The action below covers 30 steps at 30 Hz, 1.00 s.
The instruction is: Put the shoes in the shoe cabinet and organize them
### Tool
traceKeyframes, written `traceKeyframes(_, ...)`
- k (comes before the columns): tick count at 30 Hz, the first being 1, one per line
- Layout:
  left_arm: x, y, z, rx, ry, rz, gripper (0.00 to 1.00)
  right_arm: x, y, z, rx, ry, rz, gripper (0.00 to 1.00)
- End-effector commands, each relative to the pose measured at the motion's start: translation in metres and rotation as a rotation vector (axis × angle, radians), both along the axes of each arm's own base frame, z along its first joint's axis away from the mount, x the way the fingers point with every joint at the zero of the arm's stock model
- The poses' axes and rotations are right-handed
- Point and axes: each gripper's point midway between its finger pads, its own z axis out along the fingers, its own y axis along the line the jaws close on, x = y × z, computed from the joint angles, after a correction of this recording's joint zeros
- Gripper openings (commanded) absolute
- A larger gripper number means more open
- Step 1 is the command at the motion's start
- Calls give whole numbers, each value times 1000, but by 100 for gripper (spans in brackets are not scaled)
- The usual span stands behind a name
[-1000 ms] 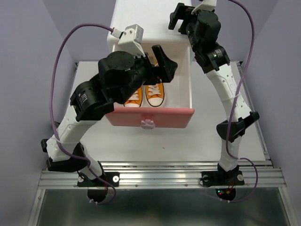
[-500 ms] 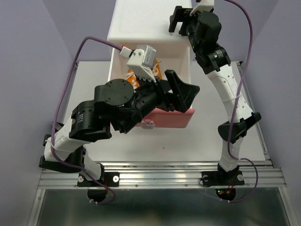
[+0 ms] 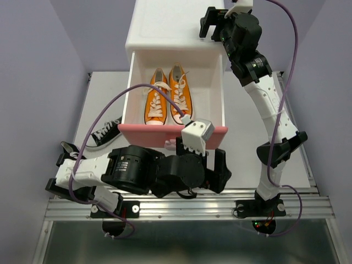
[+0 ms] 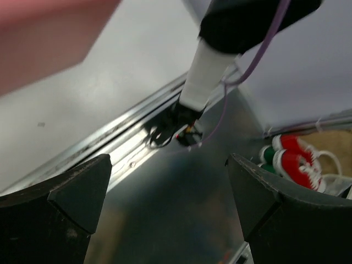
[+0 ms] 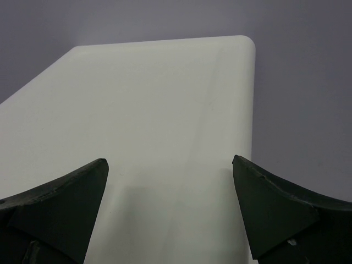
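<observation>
The white shoe cabinet [image 3: 165, 27] stands at the back with its pink-fronted drawer [image 3: 148, 133] pulled out. Two orange shoes [image 3: 156, 104] [image 3: 180, 92] lie side by side in the drawer, toes toward me. A black shoe [image 3: 105, 132] lies on the table left of the drawer; a dark shape [image 3: 68, 147] beside my left arm may be its mate. My left gripper [image 3: 223, 171] [image 4: 168, 165] hangs open and empty near the table's front edge, below the drawer front [image 4: 44, 33]. My right gripper [image 3: 204, 23] [image 5: 169, 165] is open and empty over the cabinet's top [image 5: 165, 104].
An aluminium rail [image 3: 181, 204] runs along the near edge, with the right arm's base [image 4: 187, 118] on it. Purple walls close in both sides. Red and green shoes [image 4: 297, 162] lie below, off the table to the right.
My left arm has swung back from over the drawer to the near edge, uncovering the two orange shoes and the black one. The right arm has not moved.
</observation>
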Motion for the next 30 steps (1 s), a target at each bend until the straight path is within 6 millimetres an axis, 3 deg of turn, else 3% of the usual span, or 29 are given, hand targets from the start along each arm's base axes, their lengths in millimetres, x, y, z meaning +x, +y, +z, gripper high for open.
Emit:
traceKeyframes(1, -15, 30, -48, 68, 142, 41, 97, 20, 10, -135, -156, 364, 13, 100)
traceKeyframes(3, -14, 44, -64, 37, 238, 118, 97, 23, 4, -136, -153, 368, 4, 100)
traceKeyframes(4, -8, 50, -88, 75, 232, 166, 98, 24, 5, -139, -150, 373, 4, 100)
traceKeyframes(6, 4, 60, -86, 26, 255, 233, 98, 23, 6, -140, -148, 377, 8, 100)
traceKeyframes(8, 20, 67, -97, 44, 243, 289, 98, 22, 6, -139, -146, 378, 10, 100)
traceKeyframes(12, 46, 85, -136, 132, 242, 390, 98, 24, 6, -139, -150, 374, 8, 100)
traceKeyframes(13, 54, 90, -138, 125, 245, 424, 98, 24, 6, -138, -147, 371, 8, 100)
traceKeyframes(17, 111, 123, -128, 108, 151, 616, 99, 24, 9, -142, -136, 382, 18, 100)
traceKeyframes(19, 126, 129, -114, 113, 82, 643, 99, 24, 11, -145, -128, 390, 26, 100)
traceKeyframes(26, 139, 107, -90, 63, 30, 610, 99, 25, 22, -140, -141, 353, 88, 100)
traceKeyframes(30, 152, 95, -77, 38, -24, 609, 99, 30, 19, -154, -165, 392, 64, 100)
